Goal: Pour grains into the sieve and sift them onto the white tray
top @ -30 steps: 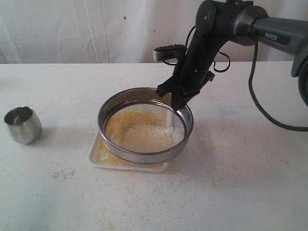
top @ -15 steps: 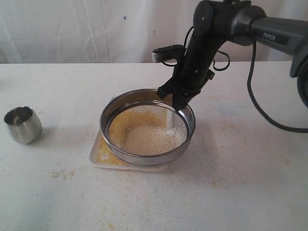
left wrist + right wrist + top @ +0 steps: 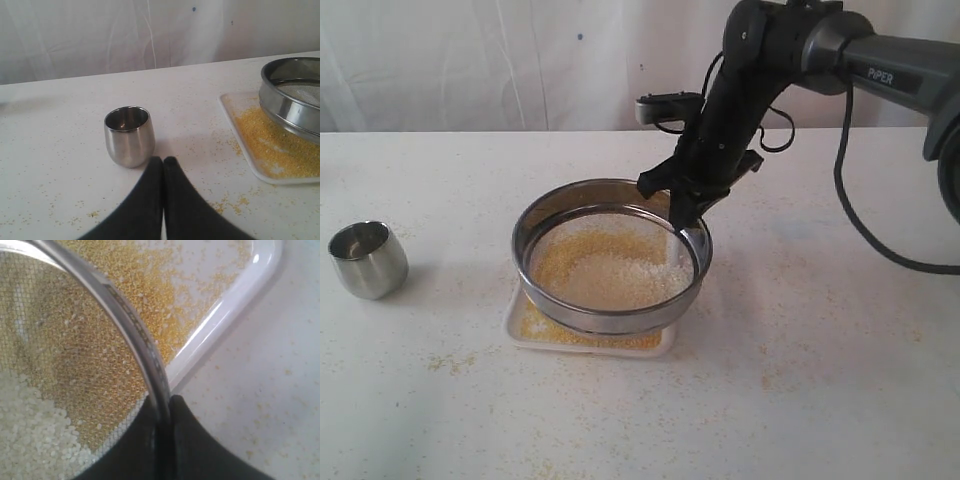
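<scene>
Sieve (image 3: 610, 320): round steel rim, fine mesh.

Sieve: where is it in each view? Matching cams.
Exterior: sieve mid-table, over the white tray.
Left wrist: sieve over the tray, apart from the steel cup.
Right wrist: sieve rim clamped in the right gripper.
Shared landmark: the white tray's rim, in all three.

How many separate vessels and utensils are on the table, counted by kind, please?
steel cup: 1
sieve: 1
white tray: 1
Total: 3
</scene>
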{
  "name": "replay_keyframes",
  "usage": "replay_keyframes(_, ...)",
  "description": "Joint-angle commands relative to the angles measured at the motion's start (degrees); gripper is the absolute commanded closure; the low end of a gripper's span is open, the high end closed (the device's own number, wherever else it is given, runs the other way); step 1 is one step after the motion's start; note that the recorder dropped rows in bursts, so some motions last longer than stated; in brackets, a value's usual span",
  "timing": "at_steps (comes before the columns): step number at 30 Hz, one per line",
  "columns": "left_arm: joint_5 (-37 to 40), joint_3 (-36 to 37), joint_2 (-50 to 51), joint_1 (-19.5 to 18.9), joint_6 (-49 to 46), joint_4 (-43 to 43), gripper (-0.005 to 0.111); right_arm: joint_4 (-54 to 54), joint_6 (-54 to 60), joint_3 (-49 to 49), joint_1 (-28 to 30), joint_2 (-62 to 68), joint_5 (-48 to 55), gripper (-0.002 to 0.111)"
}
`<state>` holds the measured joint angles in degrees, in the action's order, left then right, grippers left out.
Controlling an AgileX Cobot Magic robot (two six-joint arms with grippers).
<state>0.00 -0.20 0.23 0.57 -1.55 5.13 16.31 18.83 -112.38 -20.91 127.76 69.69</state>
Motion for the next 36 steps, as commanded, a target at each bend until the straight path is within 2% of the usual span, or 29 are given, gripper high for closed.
replay_keyframes(1, -0.36, 0.2, -0.23, 0.21, 0.01, 0.32, 0.107, -0.37, -1.82, -6.46, 2.6, 0.52, -0.03, 0.108)
replay_keyframes(4, -0.36, 0.2, -0.23, 0.21, 0.01, 0.32, 0.107, 0.14, -3.6, -9.39, 2.56, 2.96, 0.27, 0.108)
replay_keyframes(6, -0.36, 0.2, -0.23, 0.21, 0.01, 0.32, 0.107, -1.53, -4.09, -6.34, -0.13, 2.31, 0.27, 0.108)
replay_keyframes(8, -0.36, 0.2, -0.23, 0.21, 0.01, 0.32, 0.107, -2.32, 3.88, -2.66, -4.01, 1.01, 0.27, 0.108)
replay_keyframes(10, -0.36, 0.2, -0.23, 0.21, 0.01, 0.32, 0.107, -3.31, 9.31, -2.41, -5.35, 1.41, 0.27, 0.108)
replay_keyframes(12, -0.36, 0.2, -0.23, 0.21, 0.01, 0.32, 0.107, -7.02, 7.34, -4.49, -5.0, 2.79, -0.51, 0.108)
replay_keyframes(16, -0.36, 0.2, -0.23, 0.21, 0.01, 0.32, 0.107, -26.76, -9.82, -7.68, -2.37, 3.11, -0.04, 0.108)
replay_keyframes(18, -0.36, 0.2, -0.23, 0.21, 0.01, 0.32, 0.107, -23.29, -8.51, -7.68, -1.49, 2.45, 0.27, 0.108)
replay_keyframes(20, -0.36, 0.2, -0.23, 0.21, 0.01, 0.32, 0.107, -11.22, -5.67, -7.68, -1.06, 2.16, 0.27, 0.108)
replay_keyframes(22, -0.36, 0.2, -0.23, 0.21, 0.01, 0.32, 0.107, 1.7, 3.63, -7.68, -1.06, 2.16, 0.27, 0.108)
replay_keyframes(23, -0.36, 0.2, -0.23, 0.21, 0.01, 0.32, 0.107, 4.68, 7.82, -7.68, -1.06, 2.16, 0.27, 0.108)
replay_keyframes(25, -0.36, 0.2, -0.23, 0.21, 0.01, 0.32, 0.107, 1.73, 7.43, -7.68, -1.06, 1.87, 0.27, 0.108)
replay_keyframes(28, -0.36, 0.2, -0.23, 0.21, 0.01, 0.32, 0.107, -3.73, -3.77, -7.68, -0.68, 1.5, -1.56, 0.108)
replay_keyframes(29, -0.36, 0.2, -0.23, 0.21, 0.01, 0.32, 0.107, -0.03, -4.32, -7.68, -0.58, 1.5, -0.7, 0.108)
replay_keyframes(32, -0.36, 0.2, -0.23, 0.21, 0.01, 0.32, 0.107, 15.83, 11.03, -6.75, -0.91, 1.63, 0.27, 0.108)
replay_keyframes(34, -0.36, 0.2, -0.23, 0.21, 0.01, 0.32, 0.107, 9.52, 11.73, -6.77, -1.01, 1.44, 0.27, 0.108)
replay_keyframes(36, -0.36, 0.2, -0.23, 0.21, 0.01, 0.32, 0.107, -5.94, -0.77, -6.88, -0.88, 1.34, -3.39, 0.108)
